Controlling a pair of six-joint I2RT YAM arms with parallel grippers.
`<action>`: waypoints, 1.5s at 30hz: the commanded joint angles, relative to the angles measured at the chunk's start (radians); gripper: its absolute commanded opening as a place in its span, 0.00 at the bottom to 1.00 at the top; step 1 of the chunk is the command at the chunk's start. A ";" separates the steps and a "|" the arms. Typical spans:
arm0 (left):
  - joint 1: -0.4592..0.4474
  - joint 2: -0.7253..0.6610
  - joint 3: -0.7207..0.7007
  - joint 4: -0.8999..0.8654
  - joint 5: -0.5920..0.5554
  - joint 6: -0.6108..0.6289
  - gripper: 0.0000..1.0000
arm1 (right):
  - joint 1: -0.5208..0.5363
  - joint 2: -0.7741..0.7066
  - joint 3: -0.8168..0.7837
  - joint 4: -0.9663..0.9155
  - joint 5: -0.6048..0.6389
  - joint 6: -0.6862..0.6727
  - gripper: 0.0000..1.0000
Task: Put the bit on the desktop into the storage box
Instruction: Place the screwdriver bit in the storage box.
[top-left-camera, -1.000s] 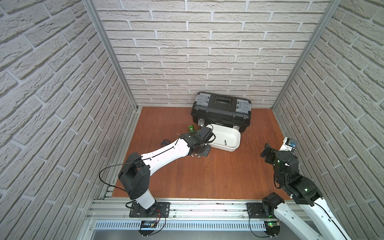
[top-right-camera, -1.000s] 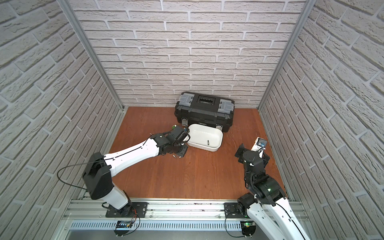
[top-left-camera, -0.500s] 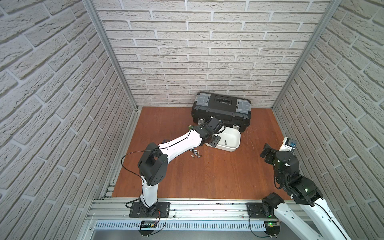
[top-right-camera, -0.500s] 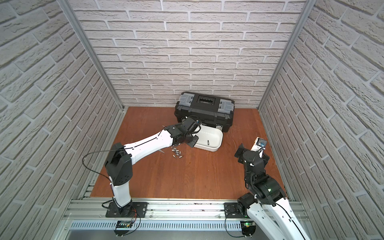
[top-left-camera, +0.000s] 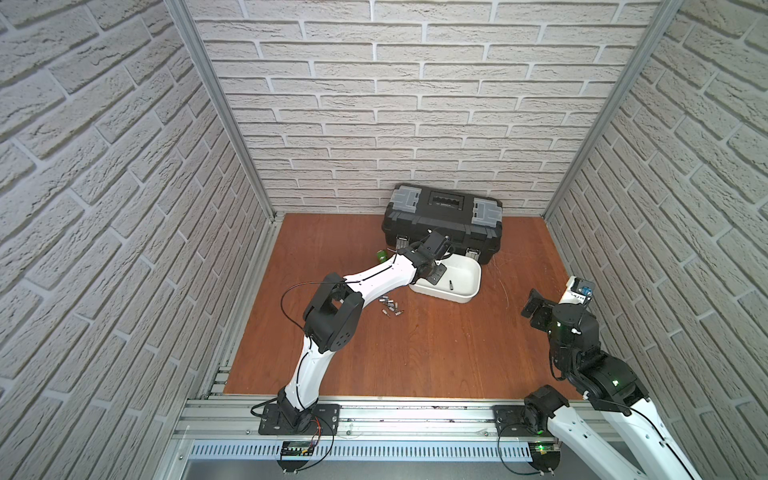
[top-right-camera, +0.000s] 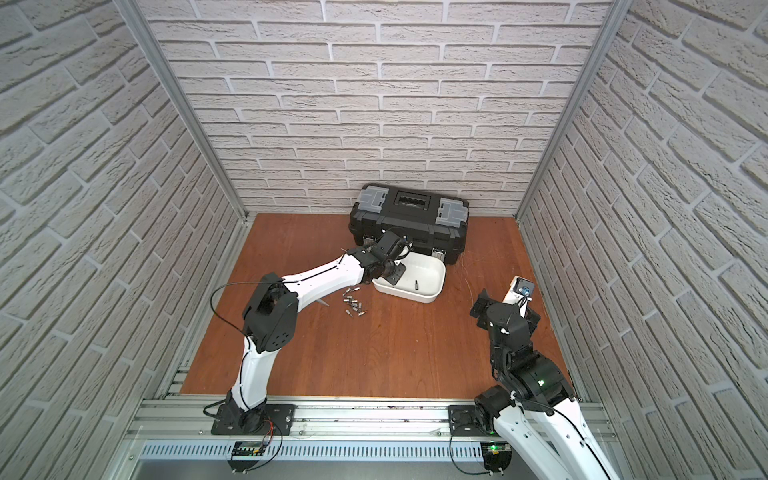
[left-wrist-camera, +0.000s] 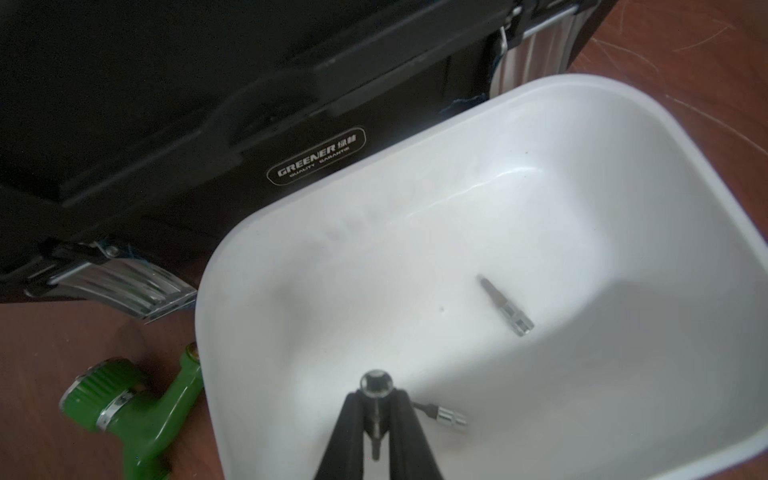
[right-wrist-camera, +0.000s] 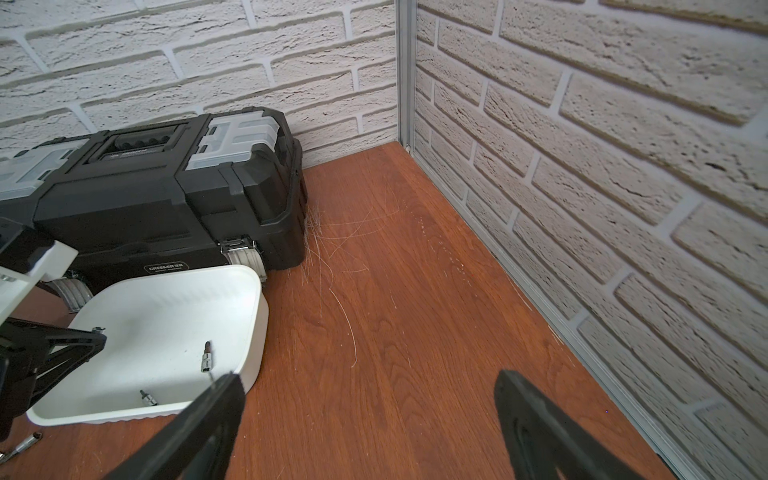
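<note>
**Bit (left-wrist-camera: 376, 382) hanging over the white box (left-wrist-camera: 540, 137)**

In a top view, the left gripper (top-left-camera: 435, 277) is reaching over the white box, and loose bits (top-left-camera: 390, 307) are lying on the desktop (top-left-camera: 415, 353) nearby. In the left wrist view, its fingers (left-wrist-camera: 345, 428) are squeezing the bit above the box floor, where two other bits (left-wrist-camera: 505, 307) are lying. In the right wrist view, the right gripper (right-wrist-camera: 368, 378) is gaping wide, holding nothing.

I see the white lidless storage box (top-left-camera: 449, 296) upright on the reddish worktop (top-left-camera: 415, 357), two loose bits (left-wrist-camera: 506, 307) lying inside, a held bit (left-wrist-camera: 375, 384) pinched in my left end effector (left-wrist-camera: 376, 401) above its floor, spare bits (top-left-camera: 392, 306) clustered nearby.
</note>
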 joint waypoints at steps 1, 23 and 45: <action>0.014 0.040 0.043 0.046 0.015 0.004 0.00 | -0.004 0.000 0.030 0.010 0.008 -0.003 0.98; 0.028 0.142 0.103 -0.021 0.037 -0.016 0.00 | -0.003 0.031 0.035 0.052 0.001 -0.006 0.98; 0.025 0.060 0.071 -0.027 0.045 -0.018 0.44 | -0.004 0.021 0.036 0.042 0.004 -0.011 0.98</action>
